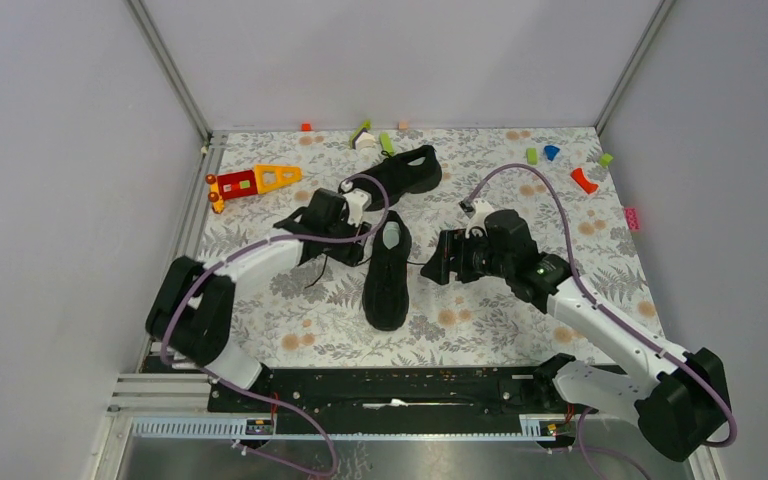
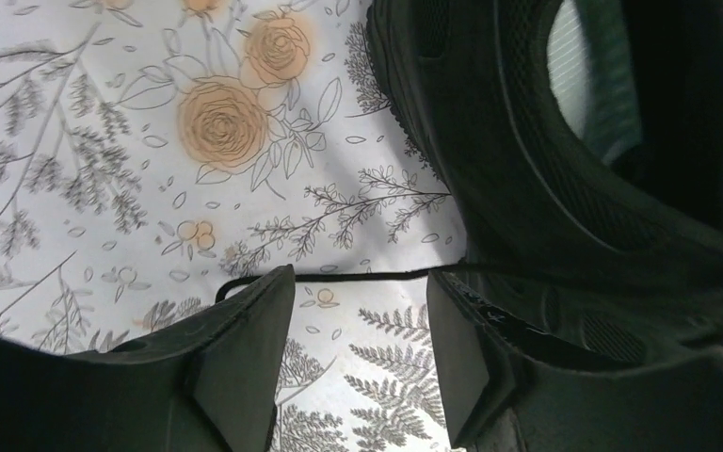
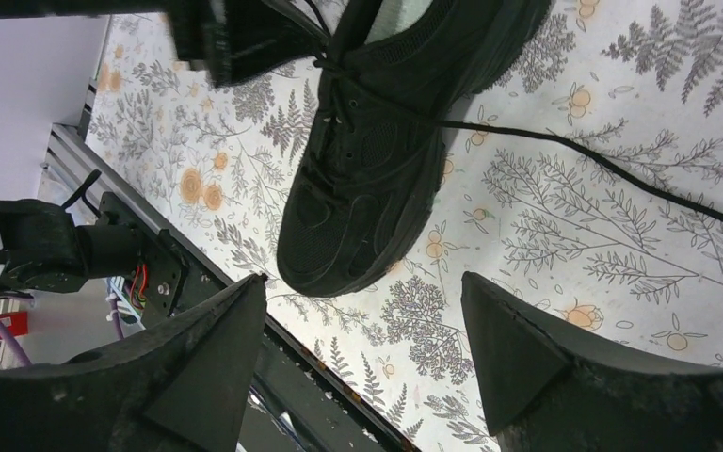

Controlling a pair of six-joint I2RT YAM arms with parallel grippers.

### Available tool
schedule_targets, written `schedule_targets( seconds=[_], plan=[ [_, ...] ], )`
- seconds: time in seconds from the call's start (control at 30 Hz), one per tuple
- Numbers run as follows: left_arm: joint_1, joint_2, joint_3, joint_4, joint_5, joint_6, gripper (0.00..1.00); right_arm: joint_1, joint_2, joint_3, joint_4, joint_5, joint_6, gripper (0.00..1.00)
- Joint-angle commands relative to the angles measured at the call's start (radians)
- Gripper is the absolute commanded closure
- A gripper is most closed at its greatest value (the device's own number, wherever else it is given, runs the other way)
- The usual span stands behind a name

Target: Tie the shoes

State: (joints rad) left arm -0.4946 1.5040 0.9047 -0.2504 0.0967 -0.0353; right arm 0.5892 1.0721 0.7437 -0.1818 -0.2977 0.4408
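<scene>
One black shoe lies mid-mat, toe toward me, pale insole showing. The second shoe lies behind it. My left gripper is open, low at the near shoe's left side by its heel. In the left wrist view the shoe fills the right, and a thin black lace runs flat on the mat across the tips of the open gripper, which holds nothing. My right gripper is open and empty just right of the shoe. Its view shows the shoe and a loose lace trailing right, beyond the gripper.
A red and yellow toy lies at the back left. Small green, blue and orange blocks are scattered along the back and right edges. The black base rail runs along the mat's near edge. Grey walls stand on three sides.
</scene>
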Motion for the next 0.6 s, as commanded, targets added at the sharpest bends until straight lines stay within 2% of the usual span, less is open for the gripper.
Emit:
schedule_targets(
  seconds=[0.0,0.3,0.57],
  plan=[
    [0.001,0.115,0.111,-0.124,0.068,0.128,0.4,0.007,-0.052,0.075,-0.082,0.012,-0.05,0.17],
    [0.0,0.199,0.161,-0.182,0.112,0.168,0.4,0.007,-0.046,0.092,-0.081,-0.026,-0.063,0.17],
    [-0.001,0.255,0.211,-0.224,0.072,0.176,0.4,0.007,-0.075,0.082,-0.081,-0.026,-0.07,0.17]
  ],
)
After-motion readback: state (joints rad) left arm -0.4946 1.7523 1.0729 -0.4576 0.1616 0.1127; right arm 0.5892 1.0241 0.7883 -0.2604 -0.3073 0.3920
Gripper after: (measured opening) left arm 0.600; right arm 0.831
